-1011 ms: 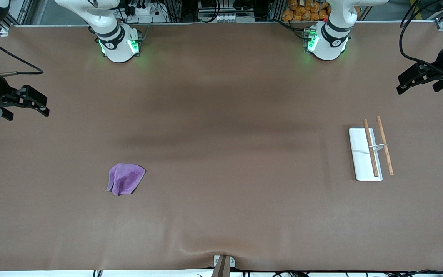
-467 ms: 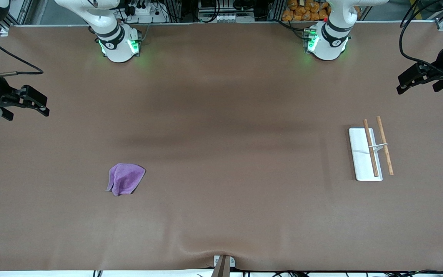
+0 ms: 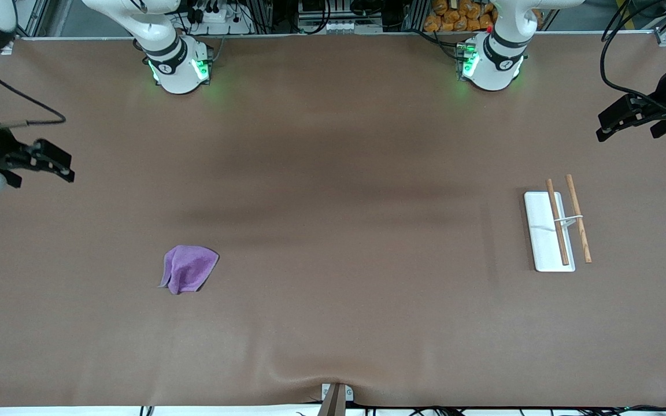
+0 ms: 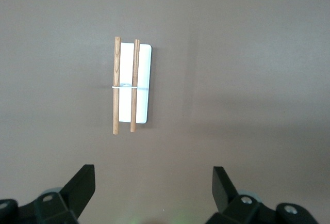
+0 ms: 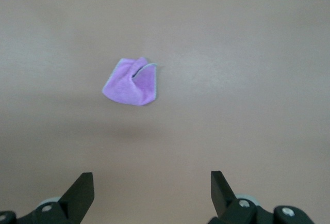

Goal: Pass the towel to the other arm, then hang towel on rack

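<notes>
You have the towel (image 3: pixel 187 269) lying toward the right arm's end of the table (image 3: pixel 333 173), the rack (image 3: pixel 557 228) well apart toward the left arm's end.

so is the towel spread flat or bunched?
Bunched. The towel lies crumpled on the table, with a fold showing in the right wrist view.

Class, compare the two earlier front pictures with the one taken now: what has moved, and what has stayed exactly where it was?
Only the right gripper has shifted slightly, its arm turning a little at the right arm's end of the table; it is open and holds nothing. The left gripper has stayed open and waiting at the left arm's end. The towel and the rack lie on the table unmoved.
</notes>
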Controlling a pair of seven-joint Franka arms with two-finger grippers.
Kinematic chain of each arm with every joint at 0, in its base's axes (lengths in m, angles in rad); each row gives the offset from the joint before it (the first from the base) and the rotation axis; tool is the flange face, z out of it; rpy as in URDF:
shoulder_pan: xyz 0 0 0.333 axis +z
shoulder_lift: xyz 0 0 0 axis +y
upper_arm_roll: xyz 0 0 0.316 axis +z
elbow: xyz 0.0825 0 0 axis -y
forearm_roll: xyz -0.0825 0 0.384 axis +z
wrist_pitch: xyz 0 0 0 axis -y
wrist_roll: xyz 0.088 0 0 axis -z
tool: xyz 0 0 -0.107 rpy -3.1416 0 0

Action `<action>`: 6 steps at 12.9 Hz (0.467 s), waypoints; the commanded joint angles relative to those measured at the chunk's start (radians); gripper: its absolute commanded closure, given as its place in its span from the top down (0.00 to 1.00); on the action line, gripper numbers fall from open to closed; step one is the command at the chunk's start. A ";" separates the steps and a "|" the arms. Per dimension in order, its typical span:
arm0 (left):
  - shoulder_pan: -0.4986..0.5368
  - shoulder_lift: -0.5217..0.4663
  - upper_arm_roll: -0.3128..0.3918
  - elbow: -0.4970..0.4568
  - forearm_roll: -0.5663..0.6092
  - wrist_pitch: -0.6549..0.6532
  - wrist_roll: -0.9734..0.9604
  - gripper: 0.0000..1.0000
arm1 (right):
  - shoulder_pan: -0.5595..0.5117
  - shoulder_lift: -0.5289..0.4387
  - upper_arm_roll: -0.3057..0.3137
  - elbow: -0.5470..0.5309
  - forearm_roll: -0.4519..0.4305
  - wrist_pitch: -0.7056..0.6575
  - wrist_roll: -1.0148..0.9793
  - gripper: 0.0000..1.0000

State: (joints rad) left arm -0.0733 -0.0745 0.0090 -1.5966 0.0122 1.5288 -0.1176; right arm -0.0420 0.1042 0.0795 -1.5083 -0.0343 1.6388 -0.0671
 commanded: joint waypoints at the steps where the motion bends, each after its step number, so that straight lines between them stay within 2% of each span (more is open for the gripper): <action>1: -0.003 0.004 -0.004 0.013 0.020 -0.001 0.021 1.00 | 0.002 0.043 0.008 0.030 -0.062 0.000 -0.011 1.00; 6: -0.006 0.008 -0.006 0.010 0.020 -0.013 0.024 1.00 | 0.022 0.112 0.009 0.030 -0.050 0.004 -0.004 1.00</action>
State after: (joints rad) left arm -0.0760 -0.0737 0.0070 -1.5972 0.0122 1.5271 -0.1160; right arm -0.0315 0.1655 0.0849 -1.5076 -0.0721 1.6493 -0.0696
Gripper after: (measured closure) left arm 0.000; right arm 0.000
